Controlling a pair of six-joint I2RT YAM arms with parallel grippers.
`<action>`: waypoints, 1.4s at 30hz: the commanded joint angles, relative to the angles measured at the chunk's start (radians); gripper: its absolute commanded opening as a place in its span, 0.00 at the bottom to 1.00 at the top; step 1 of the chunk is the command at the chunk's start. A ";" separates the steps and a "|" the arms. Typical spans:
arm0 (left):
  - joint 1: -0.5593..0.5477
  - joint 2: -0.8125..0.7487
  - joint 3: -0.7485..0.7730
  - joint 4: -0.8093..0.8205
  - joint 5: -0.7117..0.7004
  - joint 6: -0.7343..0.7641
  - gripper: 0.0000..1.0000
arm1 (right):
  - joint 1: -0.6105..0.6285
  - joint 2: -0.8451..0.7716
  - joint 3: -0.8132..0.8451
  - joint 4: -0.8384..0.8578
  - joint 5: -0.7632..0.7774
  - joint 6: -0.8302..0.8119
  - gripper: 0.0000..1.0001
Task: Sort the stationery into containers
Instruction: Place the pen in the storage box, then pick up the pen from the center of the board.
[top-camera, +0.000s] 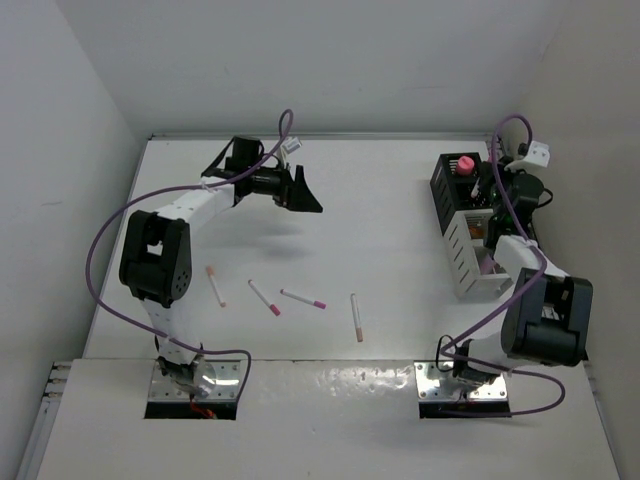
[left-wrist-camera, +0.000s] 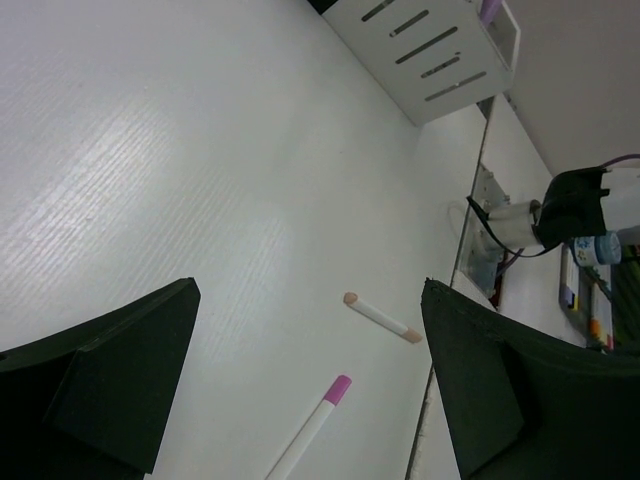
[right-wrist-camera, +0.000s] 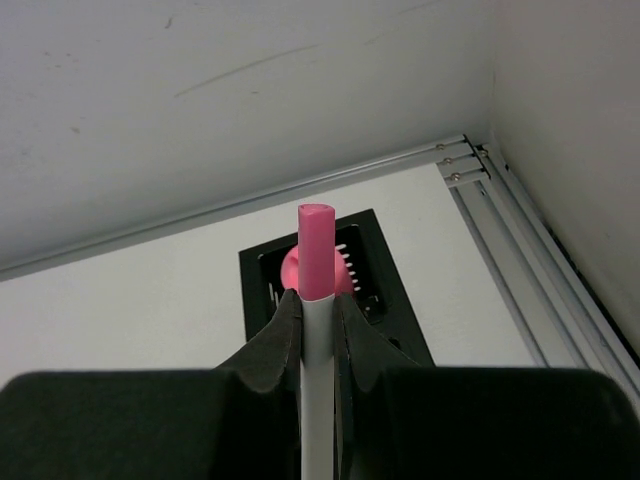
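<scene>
Four thin white pens with coloured tips lie loose on the white table toward its near edge: a leftmost pen, a second pen, a third pen and a rightmost pen, all apart from each other. A fifth thin white pen with a pink tip is clamped between the two fingers of the right gripper, and it points with the pink end toward the small black box-shaped holder. Inside this holder a pink rounded piece is visible just behind the held pen. In the top view the holder stands at the far right of the table, and the white slatted rack stands just beside it on the near side. The left gripper hangs over the middle of the table with its jaws wide apart and nothing between them. Its wrist camera sees two of the loose pens on the table below the gap, and the rack farther away.
</scene>
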 joint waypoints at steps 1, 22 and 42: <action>0.008 -0.028 0.002 -0.029 -0.050 0.075 1.00 | -0.014 0.028 0.047 0.086 -0.007 -0.021 0.00; -0.179 -0.083 0.071 -0.567 -0.161 0.839 0.90 | -0.022 0.030 0.083 0.005 -0.142 0.006 0.55; -0.676 0.141 0.197 -0.753 -0.487 1.578 0.37 | -0.293 -0.608 -0.097 -0.781 -0.614 0.048 0.39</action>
